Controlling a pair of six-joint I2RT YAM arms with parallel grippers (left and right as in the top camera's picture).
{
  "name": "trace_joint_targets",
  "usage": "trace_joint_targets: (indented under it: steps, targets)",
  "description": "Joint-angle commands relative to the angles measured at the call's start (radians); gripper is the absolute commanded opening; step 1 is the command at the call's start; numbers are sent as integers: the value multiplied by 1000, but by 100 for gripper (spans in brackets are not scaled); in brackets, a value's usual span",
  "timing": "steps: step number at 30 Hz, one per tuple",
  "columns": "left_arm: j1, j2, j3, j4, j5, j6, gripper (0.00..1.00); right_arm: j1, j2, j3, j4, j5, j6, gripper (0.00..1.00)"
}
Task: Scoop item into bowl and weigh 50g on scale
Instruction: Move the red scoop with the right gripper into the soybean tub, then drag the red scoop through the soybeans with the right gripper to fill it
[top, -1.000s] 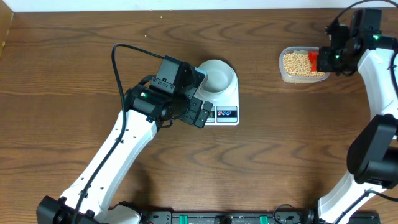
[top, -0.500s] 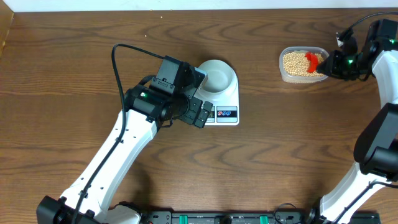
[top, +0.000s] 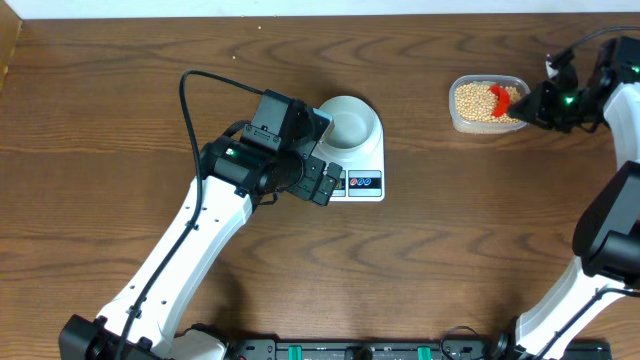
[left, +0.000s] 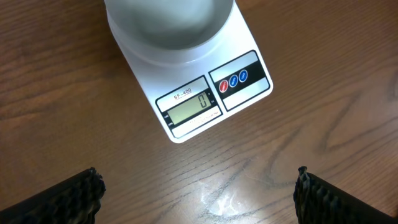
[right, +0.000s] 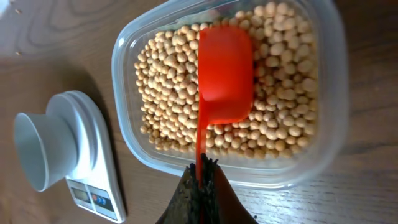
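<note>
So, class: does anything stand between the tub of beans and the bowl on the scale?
Nothing visible does. Bare table lies between the tub of beans and the bowl on the scale. The left arm sits at the bowl's other side, off that path.

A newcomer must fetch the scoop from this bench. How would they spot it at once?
Look to the far right corner of the wooden table, where a clear plastic tub holds tan beans. Lying over the beans is the red scoop, its handle pinched by the right gripper; it is the only bright red thing in the tub.
</note>
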Motion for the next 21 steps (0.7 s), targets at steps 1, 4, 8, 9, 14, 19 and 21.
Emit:
trace_joint_targets:
  steps: [1,4,8,9,14,19,21]
  targets:
    - [2,3,-6,-3,12,18,100,-26,22,-2,-4,-89,18,1]
    - [2,3,-6,-3,12,18,100,-37,22,-2,-4,-103,18,1]
    - [2,3,-6,-3,12,18,100,-43,22,-2,-5,-135,18,1]
    - [2,3,-6,-3,12,18,100,-43,22,-2,-5,-143,18,1]
    - [2,3,-6,-3,12,18,100,-38,22,-2,-2,-146,18,1]
    - [2,3,-6,-3,12,18,100,-22,37,-2,2,-138,18,1]
    - [2,3,-6,-3,12,18,100,-11,55,-2,1,-138,18,1]
